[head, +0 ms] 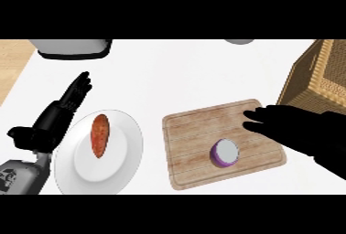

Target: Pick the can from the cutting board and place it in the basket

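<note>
The can [225, 151] stands upright on the middle part of the cutting board [196, 132], untouched. The right hand [297, 125] hovers just beyond it with fingers stretched out and released, probably lining up for a grasp. The basket [317, 73] waits at the far right. The left hand [71, 98] rests open, fingers straight, beside the plate [121, 151] with its sausage [100, 135]
</note>
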You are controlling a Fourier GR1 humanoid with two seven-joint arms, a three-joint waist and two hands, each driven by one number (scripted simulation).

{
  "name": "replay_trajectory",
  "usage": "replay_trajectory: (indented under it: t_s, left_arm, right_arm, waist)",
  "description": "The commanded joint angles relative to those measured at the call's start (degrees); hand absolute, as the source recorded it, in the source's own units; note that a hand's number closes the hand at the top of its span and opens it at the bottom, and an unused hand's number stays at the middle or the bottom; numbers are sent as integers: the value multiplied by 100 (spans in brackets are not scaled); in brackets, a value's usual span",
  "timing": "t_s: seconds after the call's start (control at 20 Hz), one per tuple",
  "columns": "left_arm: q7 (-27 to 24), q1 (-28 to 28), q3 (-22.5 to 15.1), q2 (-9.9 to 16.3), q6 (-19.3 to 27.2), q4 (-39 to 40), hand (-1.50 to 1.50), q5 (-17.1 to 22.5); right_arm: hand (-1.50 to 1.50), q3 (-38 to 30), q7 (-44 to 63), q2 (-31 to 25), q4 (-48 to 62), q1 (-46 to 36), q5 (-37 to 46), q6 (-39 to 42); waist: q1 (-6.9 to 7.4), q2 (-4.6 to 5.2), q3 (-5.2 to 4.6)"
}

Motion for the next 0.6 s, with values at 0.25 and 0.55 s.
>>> replay_trajectory:
  t_s: [0.25,0.55]
  left_arm:
    - [216,37,337,-208,-307,-186,0,-239]
    - [299,-249,370,-620,-324,123,0,-570]
  right_arm:
    - [-150,-1266,-524,18,272,483,-151,964]
    - [-150,-824,-395,901,385,458,432,696]
  waist:
    - [40,21,14]
    - [50,29,11]
